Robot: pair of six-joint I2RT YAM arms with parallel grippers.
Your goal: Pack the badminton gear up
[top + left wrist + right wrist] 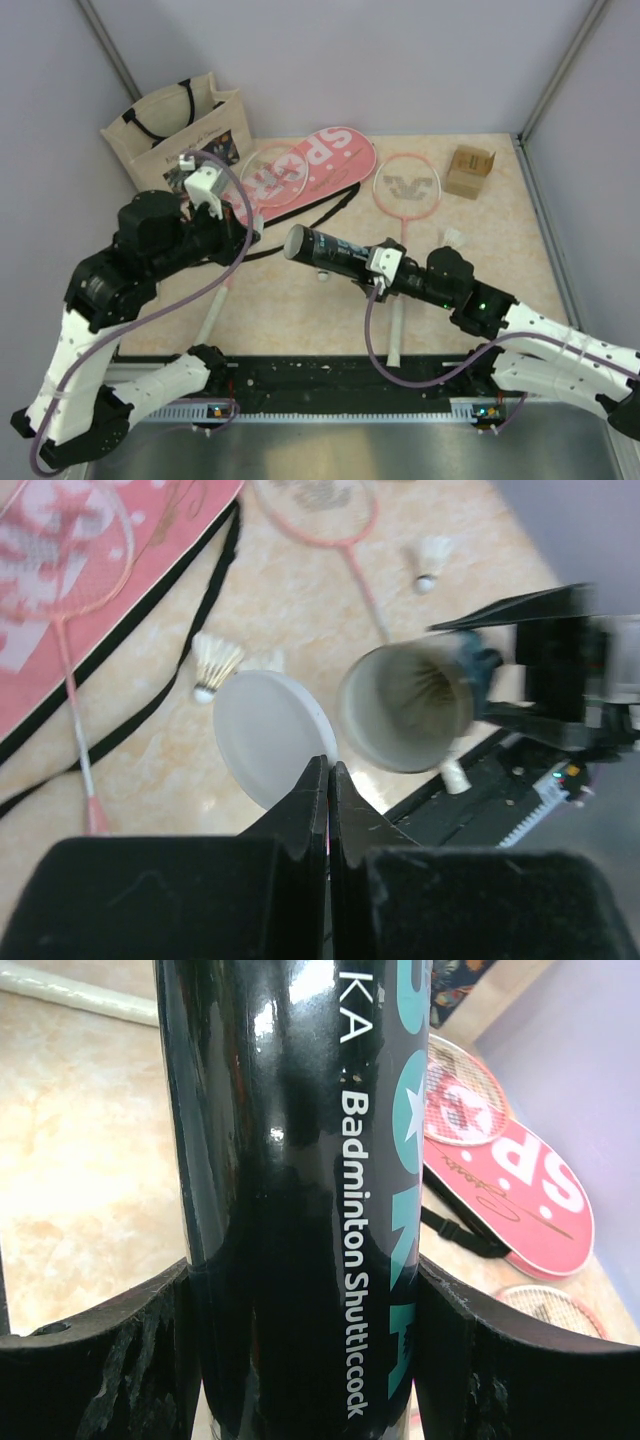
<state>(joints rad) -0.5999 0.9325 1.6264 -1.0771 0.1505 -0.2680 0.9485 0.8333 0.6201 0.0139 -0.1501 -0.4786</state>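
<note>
My right gripper (383, 263) (305, 1295) is shut on the dark cylindrical tube (330, 252) (300, 1190), held level above the table with its open mouth (405, 708) facing left; feathers show inside. My left gripper (252, 236) (328, 768) is shut on the rim of a white round lid (268, 735), just left of the mouth. Two pink rackets lie behind: one (405, 185) on the table, one (278, 175) on the pink cover (325, 160) (525, 1185). Loose shuttlecocks (212, 663) (430, 562) (455, 237) lie on the table.
A beige tote bag (185, 125) stands at the back left. At the back right sits a small brown cardboard box (470, 170). The cover's black strap (150, 695) trails across the table under my left gripper. Grey walls close in the back and sides.
</note>
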